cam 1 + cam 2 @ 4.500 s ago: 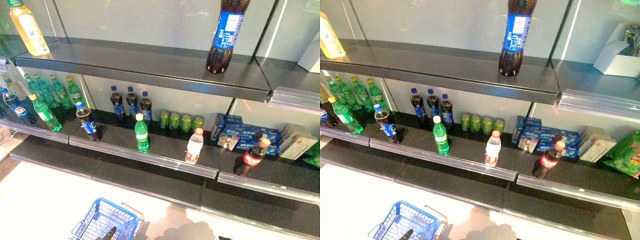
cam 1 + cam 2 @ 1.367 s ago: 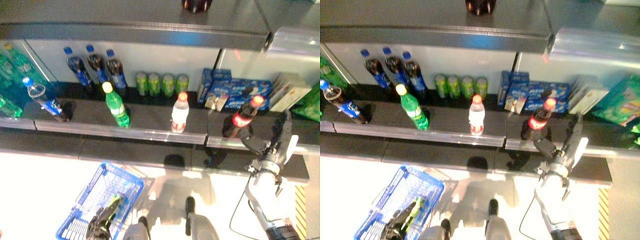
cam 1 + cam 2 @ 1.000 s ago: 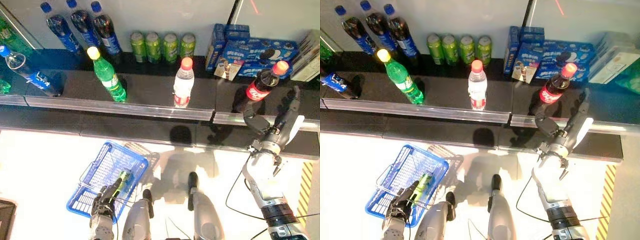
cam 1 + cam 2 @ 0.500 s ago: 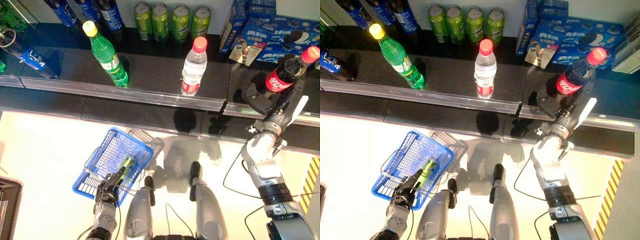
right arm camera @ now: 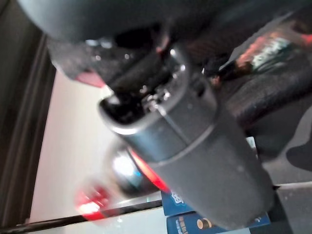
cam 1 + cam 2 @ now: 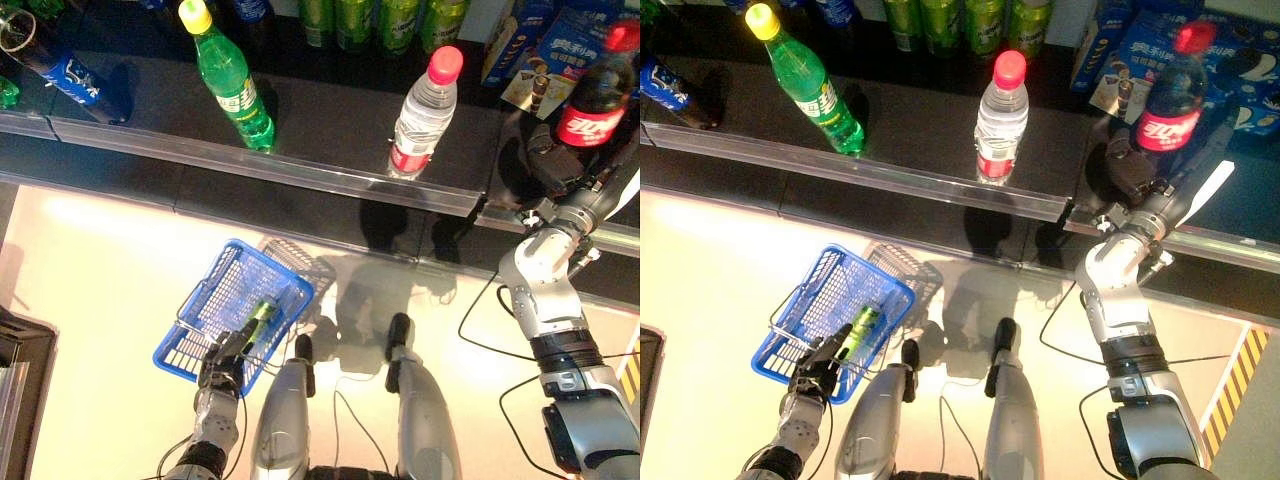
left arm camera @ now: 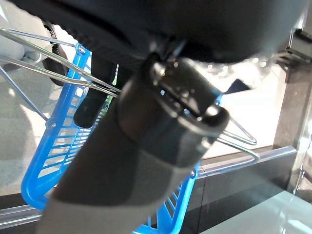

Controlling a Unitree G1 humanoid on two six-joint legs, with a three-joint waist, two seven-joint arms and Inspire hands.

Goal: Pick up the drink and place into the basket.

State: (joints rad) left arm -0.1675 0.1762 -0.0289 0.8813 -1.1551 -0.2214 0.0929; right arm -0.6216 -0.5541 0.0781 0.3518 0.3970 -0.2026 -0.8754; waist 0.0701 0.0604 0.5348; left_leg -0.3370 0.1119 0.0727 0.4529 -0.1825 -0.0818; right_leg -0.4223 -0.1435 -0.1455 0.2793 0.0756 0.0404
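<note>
A dark store shelf (image 6: 320, 120) stands ahead. The left hand (image 6: 818, 368), fingers curled, holds the blue basket (image 6: 820, 300) by its handle. The right hand (image 6: 1140, 185) reaches around the red-capped cola bottle (image 6: 1170, 95); the fingers are still open. Next it probably must grip firmly and lift.

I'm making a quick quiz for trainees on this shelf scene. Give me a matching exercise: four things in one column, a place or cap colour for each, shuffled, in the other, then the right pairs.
Things:
1. green bottle
2. clear water bottle
3. cola bottle
4. blue basket

Descriptions:
A. red cap, by the right hand
B. on the floor, handle in the left hand
C. yellow cap
D. pink cap

Pairs: 1-C, 2-D, 3-A, 4-B
</note>
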